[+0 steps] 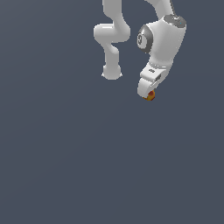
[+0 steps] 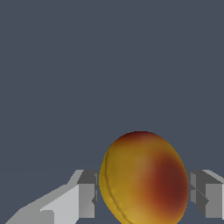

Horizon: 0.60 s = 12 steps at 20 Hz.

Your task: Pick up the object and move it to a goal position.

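I see the hand (image 1: pixel 149 94) clamped on the orange-yellow ball (image 1: pixel 150 96), fingers (image 2: pixel 83 199) touching both its sides; ball sits at the hand's tip, red spot showing

Apart from the task items, all I see is a flat, uniform slate-grey background (image 1: pixel 65 166) filling the exterior view from twelve o'clock to six o'clock, with no edge, seam or marking. The wrist view shows the same plain grey. I cannot tell whether it is a worktop or a floor.
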Each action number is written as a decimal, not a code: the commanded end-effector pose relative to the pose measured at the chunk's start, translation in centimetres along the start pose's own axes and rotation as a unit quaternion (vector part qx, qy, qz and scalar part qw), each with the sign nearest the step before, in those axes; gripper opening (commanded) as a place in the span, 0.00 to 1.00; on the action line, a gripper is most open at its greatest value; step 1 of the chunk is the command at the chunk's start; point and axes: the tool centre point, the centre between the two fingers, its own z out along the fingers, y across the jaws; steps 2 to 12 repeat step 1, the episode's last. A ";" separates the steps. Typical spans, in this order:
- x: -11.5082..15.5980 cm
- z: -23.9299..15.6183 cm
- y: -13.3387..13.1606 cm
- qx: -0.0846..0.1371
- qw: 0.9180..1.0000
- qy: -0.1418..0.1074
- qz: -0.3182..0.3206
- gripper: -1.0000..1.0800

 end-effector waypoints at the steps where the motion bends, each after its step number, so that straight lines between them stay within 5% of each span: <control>1: 0.1 -0.1 0.0 0.000 1.000 0.000 0.001 0.00; 12: 0.1 -0.1 0.0 0.000 1.000 0.000 0.001 0.00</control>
